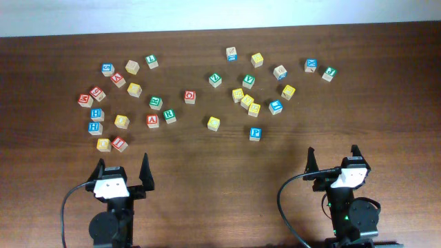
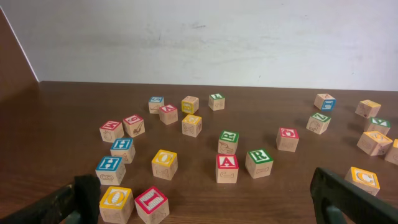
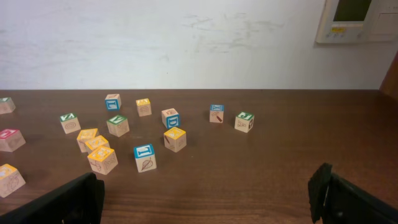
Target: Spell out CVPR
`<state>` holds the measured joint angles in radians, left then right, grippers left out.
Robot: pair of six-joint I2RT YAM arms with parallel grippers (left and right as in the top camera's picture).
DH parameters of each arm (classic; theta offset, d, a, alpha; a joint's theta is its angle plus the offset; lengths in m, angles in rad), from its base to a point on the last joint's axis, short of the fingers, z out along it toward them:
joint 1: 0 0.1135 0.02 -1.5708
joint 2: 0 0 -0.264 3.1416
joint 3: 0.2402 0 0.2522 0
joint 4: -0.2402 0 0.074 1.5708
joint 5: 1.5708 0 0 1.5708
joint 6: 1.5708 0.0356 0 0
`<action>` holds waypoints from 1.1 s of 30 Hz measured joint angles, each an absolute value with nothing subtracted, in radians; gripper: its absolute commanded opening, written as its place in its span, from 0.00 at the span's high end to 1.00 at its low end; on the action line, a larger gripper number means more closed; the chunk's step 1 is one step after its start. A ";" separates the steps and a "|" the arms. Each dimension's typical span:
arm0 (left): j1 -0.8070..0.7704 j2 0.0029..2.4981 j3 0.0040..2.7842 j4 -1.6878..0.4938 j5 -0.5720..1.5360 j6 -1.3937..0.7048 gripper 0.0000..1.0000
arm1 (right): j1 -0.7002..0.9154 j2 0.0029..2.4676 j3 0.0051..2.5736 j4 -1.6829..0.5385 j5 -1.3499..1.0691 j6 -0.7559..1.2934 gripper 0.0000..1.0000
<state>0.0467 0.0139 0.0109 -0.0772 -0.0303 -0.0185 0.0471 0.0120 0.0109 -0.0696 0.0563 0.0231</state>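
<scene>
p cube (image 1: 255, 133) near yellow cubes (image 1: 247, 101)

seen straight down from overhead, whole table (image 1: 220, 207); from each wrist low and near, facing the wall (image 2: 199, 37) (shared: yellow cube (image 2: 364, 179), lower right).

Thirty letter cubes (image 1: 189, 96) on one tabletop (image 1: 207, 186).
Seventeen lie in the left scatter, thirteen in the right; there is also one left end effector (image 1: 122, 163) and one right end effector (image 1: 333, 151).

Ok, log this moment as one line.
left gripper: open, empty | right gripper: open, empty | letter cubes: scattered | blue P cube: untouched
</scene>
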 measured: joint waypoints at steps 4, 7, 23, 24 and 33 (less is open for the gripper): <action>0.047 0.014 0.011 -0.077 -0.030 -0.019 0.01 | 0.047 0.012 0.011 -0.070 0.056 0.023 0.02; 0.046 0.014 0.011 -0.077 -0.030 -0.019 0.01 | 0.047 0.012 0.011 -0.070 0.056 0.023 0.01; 0.046 0.014 0.011 -0.077 -0.030 -0.019 0.01 | 0.047 0.012 0.011 -0.070 0.056 0.022 0.02; 0.047 0.014 0.011 -0.077 -0.030 -0.019 0.01 | 0.047 0.012 0.011 -0.069 0.056 0.022 0.02; 0.046 0.014 0.011 -0.077 -0.030 -0.019 0.01 | 0.047 0.012 0.011 -0.069 0.056 0.022 0.02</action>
<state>0.0463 0.0139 0.0109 -0.0772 -0.0303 -0.0185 0.0471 0.0120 0.0109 -0.0692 0.0563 0.0223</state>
